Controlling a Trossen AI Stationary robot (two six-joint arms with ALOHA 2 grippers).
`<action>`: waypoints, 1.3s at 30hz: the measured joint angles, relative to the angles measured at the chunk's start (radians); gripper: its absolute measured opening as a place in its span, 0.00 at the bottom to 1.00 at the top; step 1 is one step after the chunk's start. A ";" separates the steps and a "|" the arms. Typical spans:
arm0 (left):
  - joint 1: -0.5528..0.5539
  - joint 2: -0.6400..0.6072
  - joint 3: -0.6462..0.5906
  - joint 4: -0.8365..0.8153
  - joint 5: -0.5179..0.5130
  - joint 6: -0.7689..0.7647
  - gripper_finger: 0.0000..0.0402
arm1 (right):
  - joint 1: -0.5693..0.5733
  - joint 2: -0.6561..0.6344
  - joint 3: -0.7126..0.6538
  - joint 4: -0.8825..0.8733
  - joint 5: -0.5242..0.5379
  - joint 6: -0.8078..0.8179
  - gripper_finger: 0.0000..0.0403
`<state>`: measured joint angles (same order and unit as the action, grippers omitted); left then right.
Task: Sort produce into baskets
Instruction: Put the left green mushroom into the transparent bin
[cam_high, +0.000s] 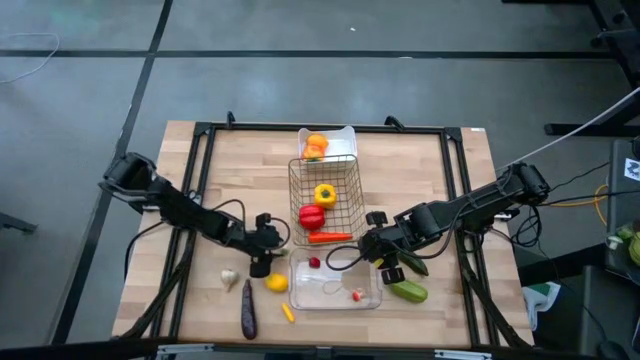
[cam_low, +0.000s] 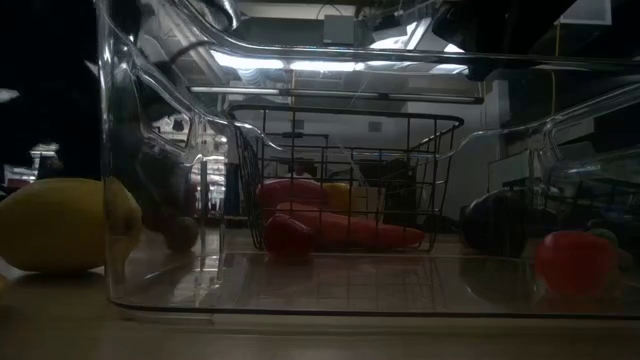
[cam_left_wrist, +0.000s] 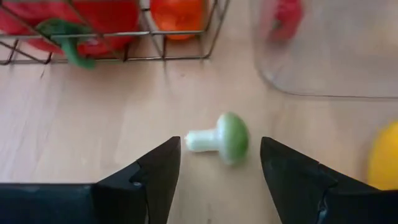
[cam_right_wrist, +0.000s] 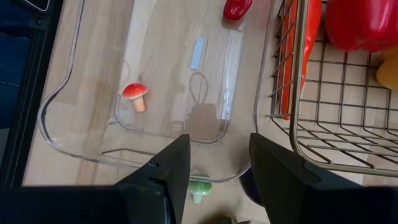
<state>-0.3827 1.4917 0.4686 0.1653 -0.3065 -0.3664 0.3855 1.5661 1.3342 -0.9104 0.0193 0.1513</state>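
Note:
A small green mushroom (cam_left_wrist: 225, 138) lies on its side on the wood between the wire basket (cam_high: 325, 195) and the clear tray (cam_high: 335, 285). My left gripper (cam_left_wrist: 221, 168) is open, with a finger on either side of the mushroom, and touches nothing; in the high view it is left of the clear tray (cam_high: 266, 250). My right gripper (cam_right_wrist: 219, 168) is open and empty over the clear tray's right rim (cam_high: 375, 250). The basket holds a yellow pepper (cam_high: 324, 193), a red pepper (cam_high: 311, 215) and a carrot (cam_high: 330, 237). The white tray (cam_high: 330, 140) holds orange peppers.
The clear tray holds a red mushroom (cam_right_wrist: 135, 94) and a small red piece (cam_right_wrist: 236, 7). A lemon (cam_high: 277, 283), garlic (cam_high: 230, 278) and a purple eggplant (cam_high: 248, 310) lie at the near left. A cucumber (cam_high: 410, 291) lies at the near right. Another green mushroom (cam_right_wrist: 199, 188) lies under my right gripper.

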 joint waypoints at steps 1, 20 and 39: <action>0.007 0.012 0.000 0.008 -0.001 0.000 0.54 | 0.000 0.000 0.000 0.000 0.000 0.000 0.41; 0.039 0.112 0.000 0.134 -0.002 0.028 0.54 | 0.000 0.000 0.000 0.003 0.000 0.000 0.41; 0.039 0.102 0.001 0.126 -0.002 0.023 0.33 | 0.000 0.000 0.000 -0.051 0.000 0.022 0.41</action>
<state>-0.3439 1.5937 0.4700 0.2917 -0.3080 -0.3431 0.3857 1.5661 1.3342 -0.9613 0.0194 0.1731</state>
